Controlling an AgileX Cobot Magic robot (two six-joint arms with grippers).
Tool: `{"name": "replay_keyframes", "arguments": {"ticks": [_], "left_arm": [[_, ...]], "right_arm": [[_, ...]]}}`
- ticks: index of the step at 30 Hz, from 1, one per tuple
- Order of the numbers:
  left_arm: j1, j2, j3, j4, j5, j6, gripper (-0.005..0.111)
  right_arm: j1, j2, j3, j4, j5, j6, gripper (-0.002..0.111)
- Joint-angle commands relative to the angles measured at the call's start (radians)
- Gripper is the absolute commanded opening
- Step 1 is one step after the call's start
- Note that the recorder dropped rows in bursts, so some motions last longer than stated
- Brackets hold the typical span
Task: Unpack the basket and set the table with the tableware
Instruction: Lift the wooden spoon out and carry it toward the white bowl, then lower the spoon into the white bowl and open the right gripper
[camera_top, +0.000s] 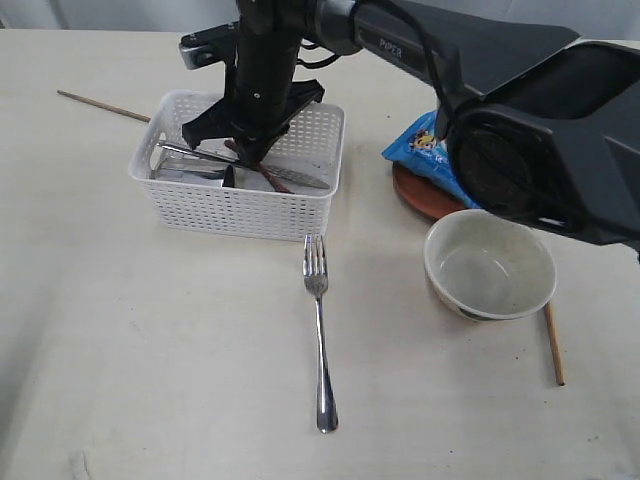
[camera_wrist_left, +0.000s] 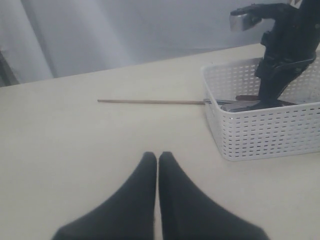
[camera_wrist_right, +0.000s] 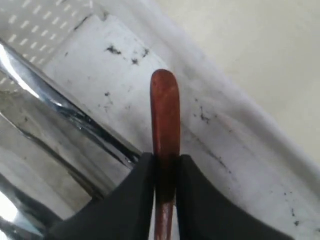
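The white basket (camera_top: 235, 215) stands on the table (camera_top: 150, 350) at the back left. My right gripper (camera_top: 248, 150) reaches down into it. In the right wrist view this gripper (camera_wrist_right: 165, 157) is shut on the handle of the red-brown wooden spoon (camera_wrist_right: 165, 110), which lies on the basket floor beside steel tableware (camera_wrist_right: 60, 100). The spoon (camera_top: 270, 180) shows under the fingers in the exterior view too. My left gripper (camera_wrist_left: 158, 156) is shut and holds nothing, over bare table short of the basket (camera_wrist_left: 265, 132). A steel fork (camera_top: 320, 340), a white bowl (camera_top: 490, 265) and a brown plate (camera_top: 425, 200) lie on the table.
A blue snack bag (camera_top: 425, 150) rests on the plate. One wooden chopstick (camera_top: 100, 105) (camera_wrist_left: 150, 102) lies left of the basket with its end at the rim. Another chopstick (camera_top: 553, 345) lies right of the bowl. The right arm (camera_top: 500, 90) spans the upper right.
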Motion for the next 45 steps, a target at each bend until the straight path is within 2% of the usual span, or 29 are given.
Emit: {"name": "replay_keyframes", "arguments": {"ticks": [1, 10, 17, 21, 24, 31, 36, 41, 45], "left_arm": [[0.006, -0.003, 0.003, 0.004, -0.007, -0.005, 0.001], [0.006, -0.003, 0.003, 0.004, -0.007, -0.005, 0.001], [0.006, -0.003, 0.003, 0.004, -0.007, -0.005, 0.001], [0.006, -0.003, 0.003, 0.004, -0.007, -0.005, 0.001], [0.006, -0.003, 0.003, 0.004, -0.007, -0.005, 0.001], [0.006, -0.003, 0.003, 0.004, -0.007, -0.005, 0.001], [0.006, -0.003, 0.003, 0.004, -0.007, -0.005, 0.001], [0.006, -0.003, 0.003, 0.004, -0.007, -0.005, 0.001], [0.006, -0.003, 0.003, 0.004, -0.007, -0.005, 0.001]], "right_arm": [[0.002, -0.049, 0.001, -0.023, 0.016, -0.015, -0.001], [0.016, -0.122, 0.001, -0.029, 0.067, -0.048, -0.001], [0.005, -0.272, 0.002, -0.1, 0.073, -0.049, -0.001], [-0.008, -0.366, 0.075, -0.163, 0.073, -0.035, -0.001], [-0.029, -0.462, 0.231, -0.168, 0.062, -0.016, -0.001], [-0.113, -0.751, 0.744, -0.168, -0.241, 0.04, -0.001], [-0.151, -0.903, 1.077, -0.184, -0.491, 0.007, -0.001], [-0.151, -0.946, 1.29, -0.212, -0.73, -0.136, -0.001], [-0.151, -0.929, 1.386, -0.263, -0.785, -0.198, -0.001]]}}
